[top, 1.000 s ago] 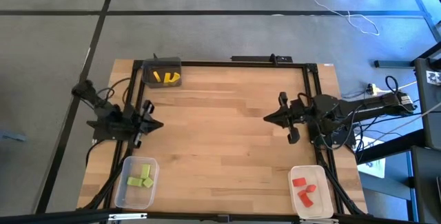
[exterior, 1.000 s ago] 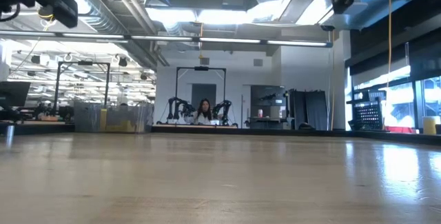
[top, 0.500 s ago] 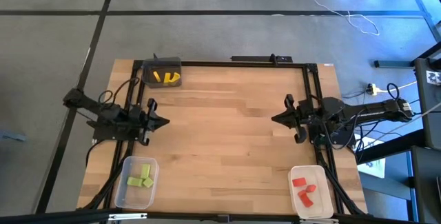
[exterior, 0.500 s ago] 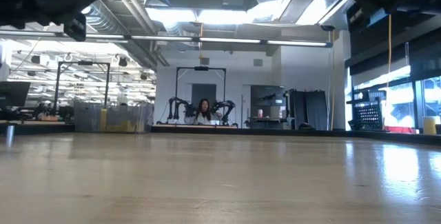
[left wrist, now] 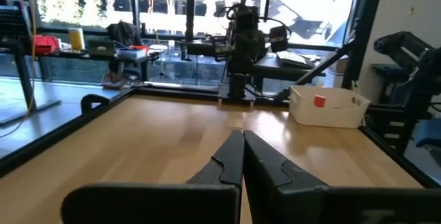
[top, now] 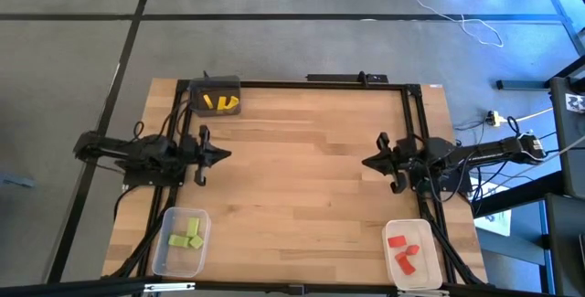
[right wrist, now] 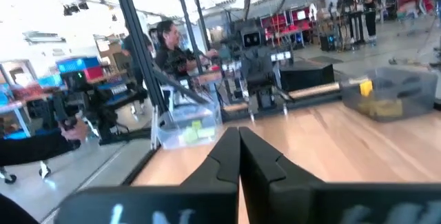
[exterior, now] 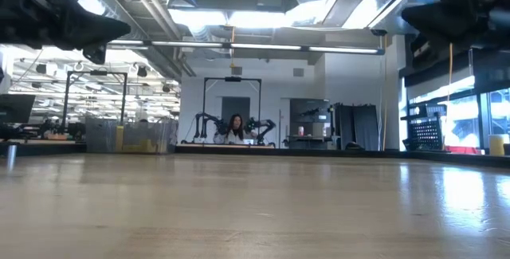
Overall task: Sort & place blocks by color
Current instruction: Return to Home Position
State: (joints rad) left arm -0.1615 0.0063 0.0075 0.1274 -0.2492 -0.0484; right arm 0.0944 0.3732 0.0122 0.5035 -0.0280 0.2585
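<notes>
The blocks lie sorted in three bins. Yellow blocks [top: 220, 102] lie in a dark bin [top: 215, 85] at the far left. Light green blocks [top: 187, 235] lie in a clear bin [top: 163, 249] at the near left. Red blocks [top: 402, 251] lie in a white bin [top: 426, 259] at the near right. My left gripper [top: 225, 154] is shut and empty above the table's left side, pointing right. My right gripper [top: 366, 162] is shut and empty above the right side, pointing left. Both show shut in their wrist views: my left gripper [left wrist: 242, 141], my right gripper [right wrist: 239, 138].
A black frame [top: 311, 83] runs along the table's far and side edges. The bare wooden top [top: 302, 178] lies between the two arms. Cables hang off the right side [top: 494, 151]. People show in the room beyond the table [exterior: 236, 128].
Both arms have come down. My left gripper has swung toward the far edge and turned level, pointing right. My right gripper has moved toward the table's right edge. Both stay shut and empty. The blocks have not moved.
</notes>
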